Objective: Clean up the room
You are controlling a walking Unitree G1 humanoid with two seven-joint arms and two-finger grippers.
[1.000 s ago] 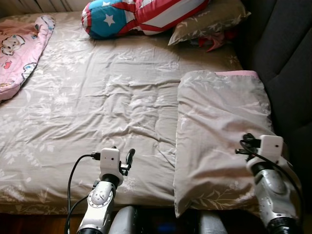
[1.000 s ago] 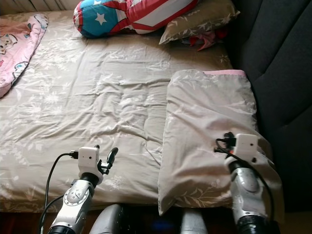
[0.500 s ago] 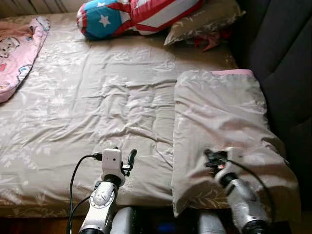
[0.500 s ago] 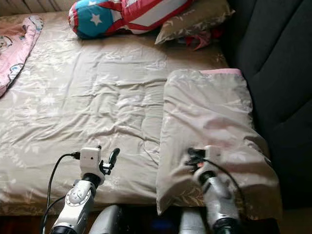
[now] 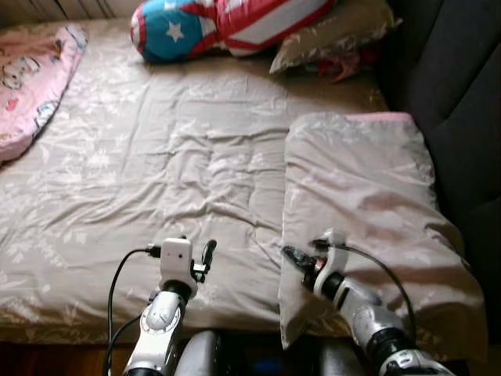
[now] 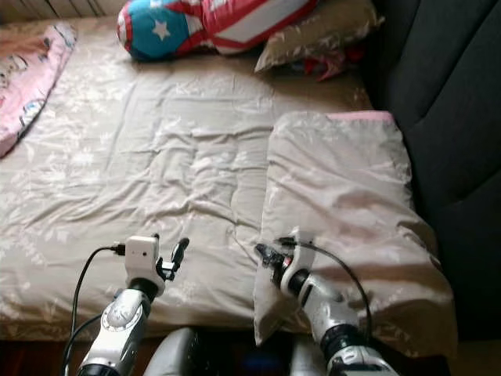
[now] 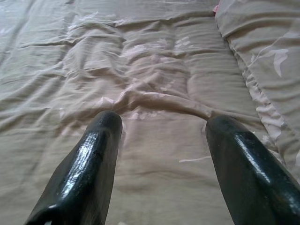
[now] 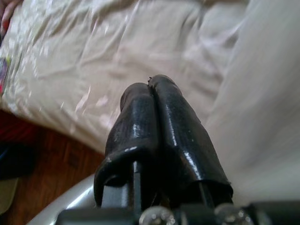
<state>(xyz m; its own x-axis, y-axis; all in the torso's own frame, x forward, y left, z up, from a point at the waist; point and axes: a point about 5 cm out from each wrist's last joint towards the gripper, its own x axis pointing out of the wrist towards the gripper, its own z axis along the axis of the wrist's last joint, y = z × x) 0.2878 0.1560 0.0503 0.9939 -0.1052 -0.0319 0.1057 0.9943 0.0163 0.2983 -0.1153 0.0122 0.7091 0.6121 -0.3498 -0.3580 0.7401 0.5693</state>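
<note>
A beige leaf-print pillow (image 5: 360, 196) with a pink far edge lies on the right side of the bed, its near end hanging over the front edge. My right gripper (image 5: 288, 252) hovers at the pillow's near left edge, pointing left, with its black fingers (image 8: 152, 86) shut and nothing between them. My left gripper (image 5: 196, 249) is held low over the wrinkled beige sheet (image 5: 156, 157) near the bed's front edge, and it stands open (image 7: 161, 123) with only sheet behind the gap.
At the far end lie a stars-and-stripes cushion (image 5: 203, 23), a second beige pillow (image 5: 329, 35) and something red (image 5: 340, 66). A pink cartoon blanket (image 5: 31, 78) is at the far left. A dark padded headboard (image 5: 462, 94) bounds the right. Wooden floor (image 8: 51, 178) lies below the bed edge.
My right arm has swung left across the pillow, from its right side to its near left edge. The left arm has stayed put. The camera shifted slightly.
</note>
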